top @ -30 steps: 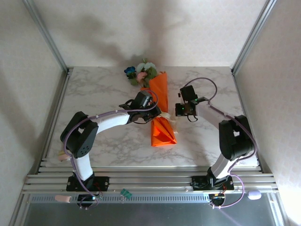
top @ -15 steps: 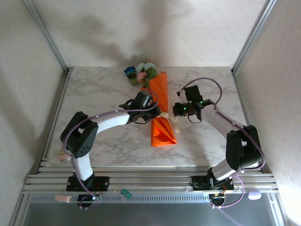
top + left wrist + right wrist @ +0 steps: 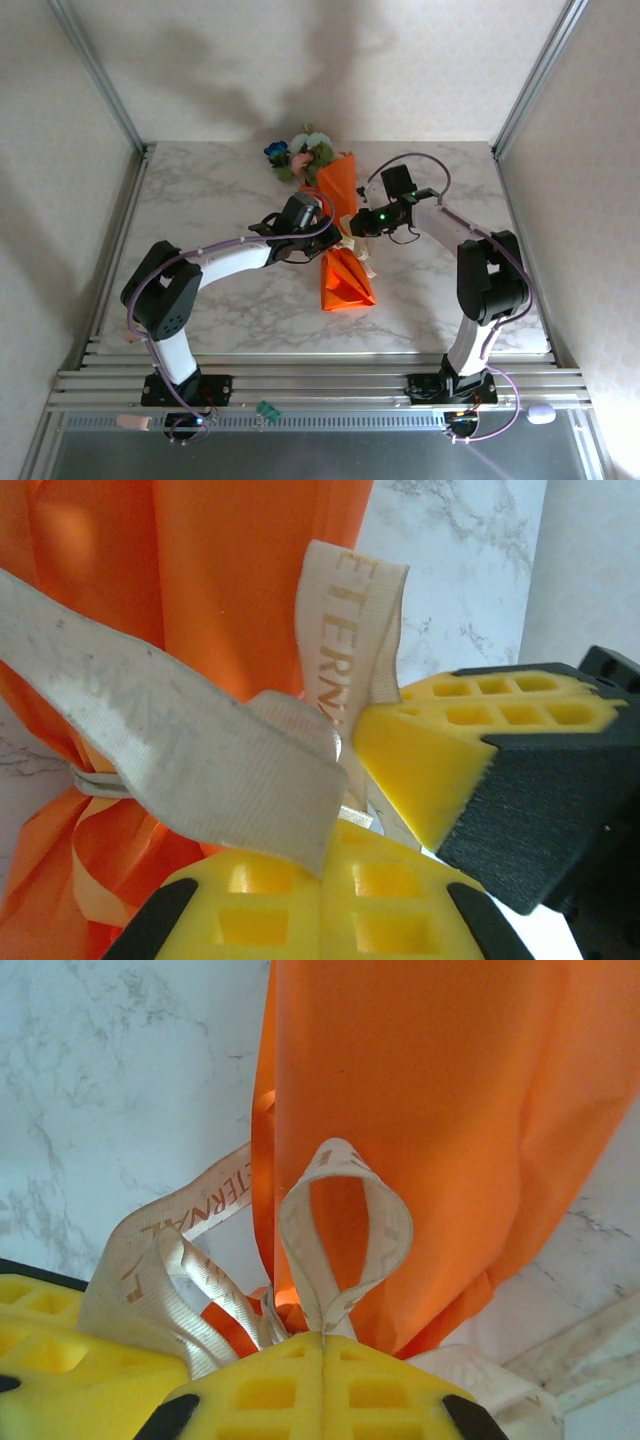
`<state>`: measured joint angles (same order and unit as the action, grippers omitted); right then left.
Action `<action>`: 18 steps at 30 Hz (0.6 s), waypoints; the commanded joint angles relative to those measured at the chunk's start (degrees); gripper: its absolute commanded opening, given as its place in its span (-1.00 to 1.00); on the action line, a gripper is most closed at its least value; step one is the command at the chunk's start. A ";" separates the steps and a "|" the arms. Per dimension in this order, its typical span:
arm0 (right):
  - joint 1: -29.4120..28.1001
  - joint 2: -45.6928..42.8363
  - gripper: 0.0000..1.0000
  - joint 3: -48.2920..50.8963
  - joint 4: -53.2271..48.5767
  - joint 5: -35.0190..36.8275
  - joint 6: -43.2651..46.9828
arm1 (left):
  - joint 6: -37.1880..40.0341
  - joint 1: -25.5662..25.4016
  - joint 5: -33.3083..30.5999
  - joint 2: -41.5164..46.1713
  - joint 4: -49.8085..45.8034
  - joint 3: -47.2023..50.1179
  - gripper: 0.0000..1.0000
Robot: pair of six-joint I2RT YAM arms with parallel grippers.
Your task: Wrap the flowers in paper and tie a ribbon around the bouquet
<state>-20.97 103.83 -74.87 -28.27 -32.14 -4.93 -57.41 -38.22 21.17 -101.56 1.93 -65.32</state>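
Ribbon — between left fingers, right fingers

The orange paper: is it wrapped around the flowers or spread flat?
Wrapped: the paper forms a cone, cinched by the ribbon, and the flowers stick out of its far end.

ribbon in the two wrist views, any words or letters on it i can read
"ETERN": gold letters on the ribbon, left wrist view; the rest is lost under a fold.
"ETERNAL": same ribbon, right wrist view.
Faint marks on the broad strand, left wrist view: too blurred to read.
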 commanded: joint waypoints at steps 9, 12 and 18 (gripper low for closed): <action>-1.67 1.34 -1.00 -0.39 -3.55 -4.83 2.95 | -0.07 -0.37 -1.51 3.72 4.21 3.35 -1.00; -1.62 1.24 -1.00 -0.13 -4.04 -5.20 3.81 | -0.07 -0.37 -1.20 3.79 4.82 3.66 -1.00; -1.65 4.04 -1.00 -3.17 -7.42 -7.39 5.66 | 0.06 -0.32 -1.50 3.70 4.46 4.02 -1.00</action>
<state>-22.39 105.67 -75.94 -32.42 -36.82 -1.30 -57.41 -38.22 20.95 -99.37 5.43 -62.28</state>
